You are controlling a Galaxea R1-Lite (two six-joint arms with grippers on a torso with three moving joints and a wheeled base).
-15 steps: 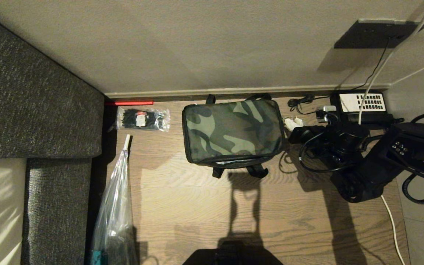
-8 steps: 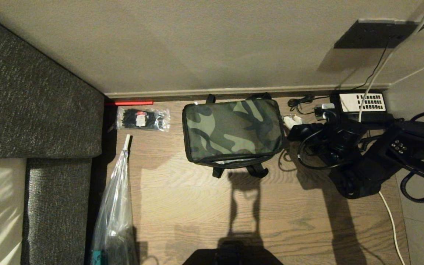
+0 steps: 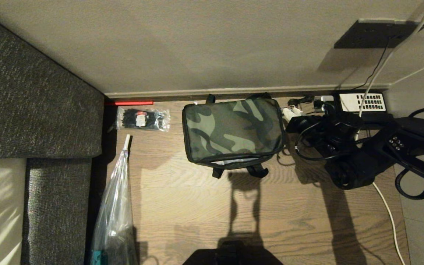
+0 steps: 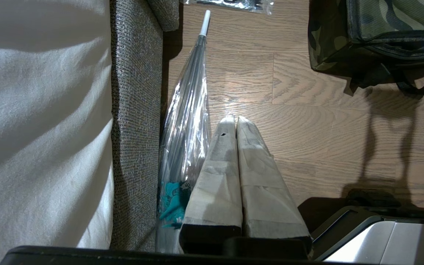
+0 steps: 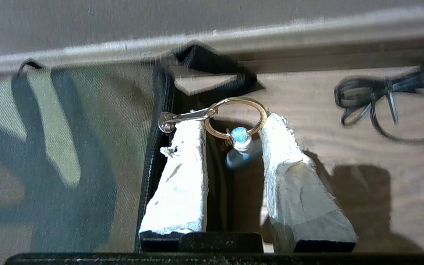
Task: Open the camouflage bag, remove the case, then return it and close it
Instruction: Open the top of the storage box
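Camouflage bag (image 3: 233, 130) lies flat on the wooden floor (image 3: 197, 206) against the wall, long axis along the baseboard, lid up. Right gripper (image 5: 234, 127) fingers straddle its zipper ring (image 5: 236, 117); left gripper (image 4: 233, 121) fingers pressed together.

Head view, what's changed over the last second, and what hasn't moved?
The right gripper slid along the camouflage bag's right side toward the wall, from beside the bag's middle to near its far corner. Its fingers now straddle the gold ring on the zipper pull; whether they are pulling it cannot be told. The bag, the packet of ties and the umbrella stayed put.
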